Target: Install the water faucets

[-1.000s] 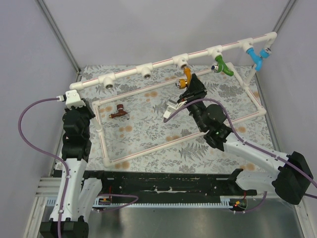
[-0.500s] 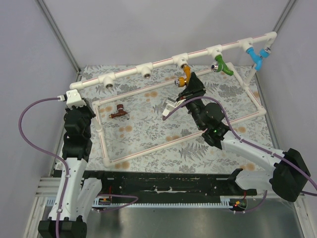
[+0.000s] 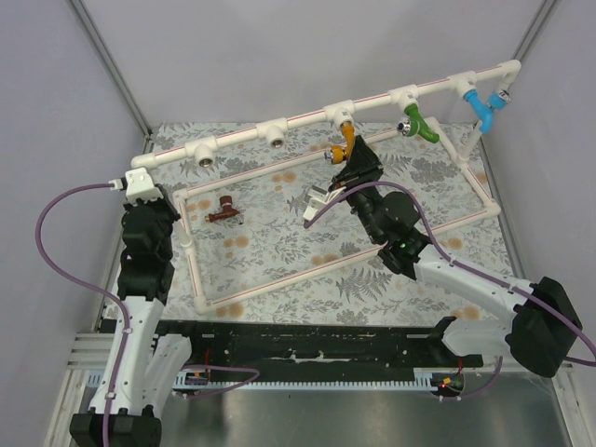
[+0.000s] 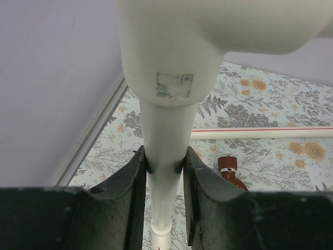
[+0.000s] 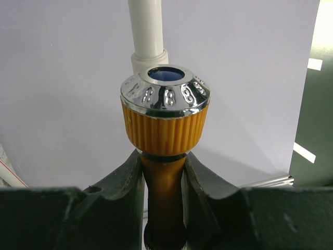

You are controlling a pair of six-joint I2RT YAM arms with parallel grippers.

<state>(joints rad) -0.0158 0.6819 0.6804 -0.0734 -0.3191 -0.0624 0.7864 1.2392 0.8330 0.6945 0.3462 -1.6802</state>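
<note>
Under the white pipe rail's middle socket (image 3: 340, 115), right gripper (image 3: 351, 157), clamped on ribbed orange-yellow plastic tap (image 3: 348, 138), has edged it upward: threading likely starting. Left gripper (image 4: 164, 164) pinches white frame post (image 4: 165, 125). Reddish-brown plastic tap (image 3: 222, 210) lies loose, well apart.

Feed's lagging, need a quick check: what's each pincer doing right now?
Left pincer: closed on the white pipe.
Right pincer: closed on the orange-yellow faucet.

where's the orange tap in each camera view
Top: orange tap upper middle, under the white pipe frame, right gripper on it.
Left wrist: not in it.
Right wrist: centre, between the fingers.
Shared landmark: the white pipe frame, in all three.
</note>
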